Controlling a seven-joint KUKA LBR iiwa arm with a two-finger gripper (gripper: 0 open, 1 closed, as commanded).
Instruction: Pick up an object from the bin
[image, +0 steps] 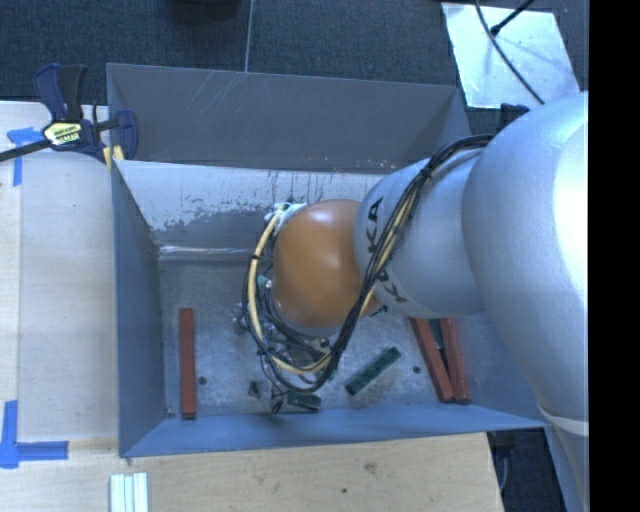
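Camera view: the gripper (283, 390) is low by the near wall, under its orange cover (315, 262) and cables, and I can't tell how wide it stands. A small dark green piece (303, 402) lies right beside it. Black lettering (375, 226) on the silver arm is crossed by cables and unreadable whole. I count three long reddish-brown sticks: a left stick (186, 360) and a right-hand pair (443, 362). There are two dark green flat bars (372, 370).

Strong light glares white on the arm (520, 230).
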